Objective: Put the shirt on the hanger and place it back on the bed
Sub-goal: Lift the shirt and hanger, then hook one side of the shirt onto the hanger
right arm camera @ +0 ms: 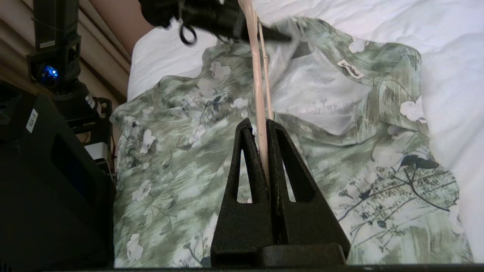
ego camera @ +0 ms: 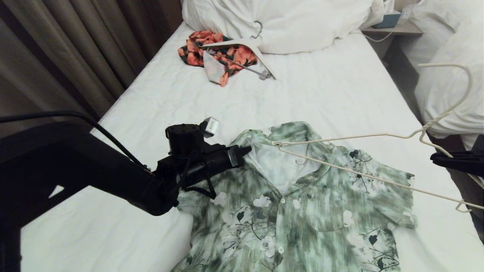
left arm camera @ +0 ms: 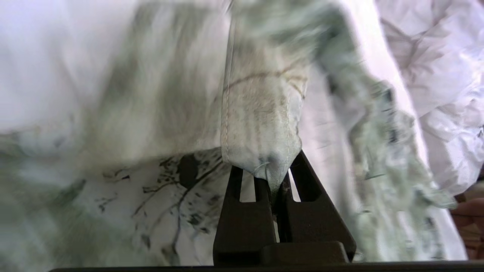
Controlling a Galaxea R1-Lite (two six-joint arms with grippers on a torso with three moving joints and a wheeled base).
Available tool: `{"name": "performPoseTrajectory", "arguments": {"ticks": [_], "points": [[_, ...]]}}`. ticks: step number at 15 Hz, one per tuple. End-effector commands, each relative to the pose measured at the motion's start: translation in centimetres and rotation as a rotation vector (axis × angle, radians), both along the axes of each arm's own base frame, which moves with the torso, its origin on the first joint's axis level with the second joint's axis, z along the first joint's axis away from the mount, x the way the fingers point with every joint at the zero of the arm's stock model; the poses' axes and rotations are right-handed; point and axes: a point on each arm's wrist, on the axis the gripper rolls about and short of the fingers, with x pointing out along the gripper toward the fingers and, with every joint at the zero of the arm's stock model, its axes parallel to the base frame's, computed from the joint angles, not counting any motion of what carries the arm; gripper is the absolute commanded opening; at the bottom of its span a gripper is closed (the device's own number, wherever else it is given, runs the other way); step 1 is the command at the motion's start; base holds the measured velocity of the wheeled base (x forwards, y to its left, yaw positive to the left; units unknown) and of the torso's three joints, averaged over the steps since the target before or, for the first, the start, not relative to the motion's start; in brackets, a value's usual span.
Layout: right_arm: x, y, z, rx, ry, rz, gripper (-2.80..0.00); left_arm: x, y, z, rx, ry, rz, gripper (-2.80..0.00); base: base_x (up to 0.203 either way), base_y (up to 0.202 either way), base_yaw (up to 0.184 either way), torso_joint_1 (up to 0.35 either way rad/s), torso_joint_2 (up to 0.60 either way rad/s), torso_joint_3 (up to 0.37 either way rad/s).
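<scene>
Shirt (ego camera: 302,211): thin soft cloth, matt. Hanger (ego camera: 378,177): smooth cream wire, little shine. Bed (ego camera: 321,98): wrinkly white cloth sheet. Right hand (right arm camera: 263,151): rough black plastic.

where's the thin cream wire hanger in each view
Head view: the thin cream wire hanger slants from the green-and-white floral shirt's collar out to the right edge.
Left wrist view: not in it; only shirt fabric pinched in the left pincer.
Right wrist view: its wire runs up the centre, clamped in the right pincer.
Shared landmark: the shirt.
</scene>
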Motion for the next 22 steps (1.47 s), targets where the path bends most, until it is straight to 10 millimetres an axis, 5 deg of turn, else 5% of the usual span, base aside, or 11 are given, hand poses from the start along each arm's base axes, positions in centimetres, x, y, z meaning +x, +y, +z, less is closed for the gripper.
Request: {"name": "performPoseTrajectory", "arguments": {"ticks": [1, 5, 8, 13, 22], "points": [[0.0, 0.1, -0.1, 0.002, 0.0, 0.008, -2.8, -2.1, 0.6, 3.7, -0.03, -0.065, -0.005, -2.8, 0.0, 0.0, 0.0, 0.0, 0.0, 0.0], [0.3, 0.2, -0.3, 0.0, 0.011, 0.01, -2.8, -6.3, 2.1, 7.9, 0.031, -0.063, -0.006, -2.8, 0.0, 0.0, 0.0, 0.0, 0.0, 0.0], [1.4, 1.0, -0.8, -0.006, 0.036, 0.054, -2.8, -8.7, 1.8, 8.7, 0.091, -0.051, 0.001, -2.8, 0.0, 0.0, 0.0, 0.0, 0.0, 0.0], [3.1, 3.2, -1.0, -0.005, 0.055, 0.153, -2.8, -10.4, -1.7, 10.0, 0.111, -0.089, -0.037, -2.8, 0.0, 0.0, 0.0, 0.0, 0.0, 0.0], [4.7, 3.4, -0.8, -0.009, 0.032, 0.175, -2.8, -15.6, -8.4, 11.5, 0.176, -0.087, -0.185, -2.8, 0.0, 0.0, 0.0, 0.0, 0.0, 0.0]]}}
